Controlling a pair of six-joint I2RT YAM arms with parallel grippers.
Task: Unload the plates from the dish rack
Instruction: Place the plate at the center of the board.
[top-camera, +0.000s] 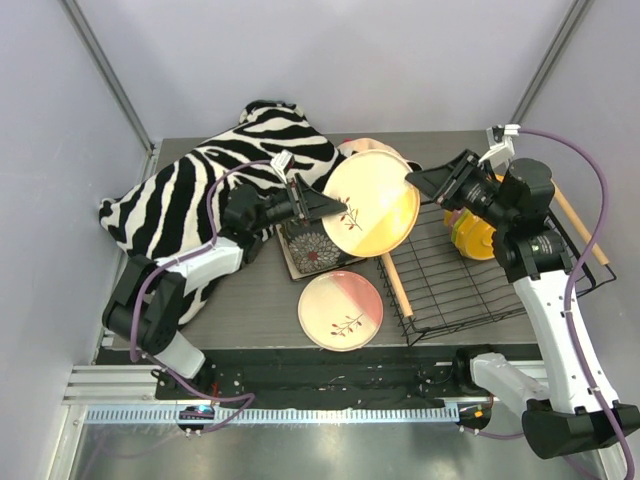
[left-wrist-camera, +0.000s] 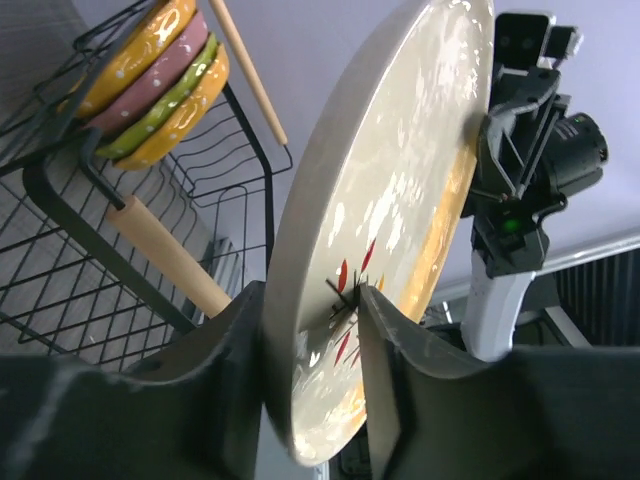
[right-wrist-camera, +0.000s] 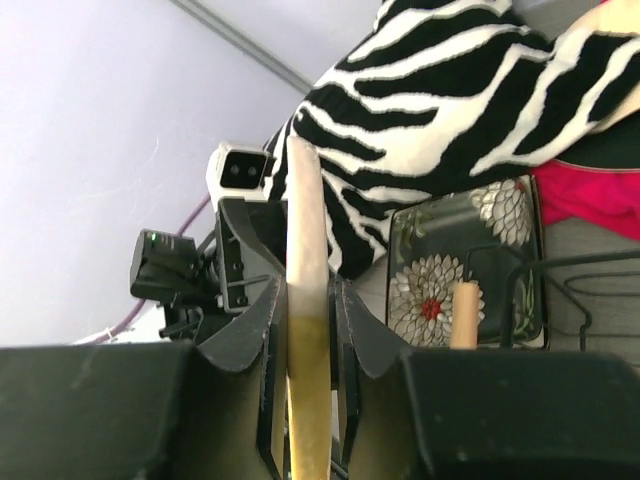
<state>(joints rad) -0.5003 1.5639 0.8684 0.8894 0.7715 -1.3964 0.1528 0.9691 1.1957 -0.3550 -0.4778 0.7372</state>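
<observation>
A round cream-yellow plate (top-camera: 372, 203) with a red sprig hangs in the air, held at its right rim, above the left end of the black wire dish rack (top-camera: 470, 285). My left gripper (top-camera: 335, 212) is closing on its left rim and my right gripper (top-camera: 418, 181) is shut on its right rim. In the left wrist view the plate (left-wrist-camera: 400, 180) sits between my gripper's (left-wrist-camera: 312, 335) jaws. In the right wrist view it stands edge-on (right-wrist-camera: 305, 200) in my gripper (right-wrist-camera: 307, 315). Yellow, pink and green plates (top-camera: 476, 238) stand stacked in the rack. A round pink-cream plate (top-camera: 340, 310) and a dark square flower plate (top-camera: 315, 250) lie on the table.
A zebra-striped cloth (top-camera: 200, 190) covers the back left of the table. A peach hat (top-camera: 365, 148) shows behind the held plate. The rack's wooden handles (top-camera: 395, 285) lie along its left and right sides. Grey walls close the back and sides.
</observation>
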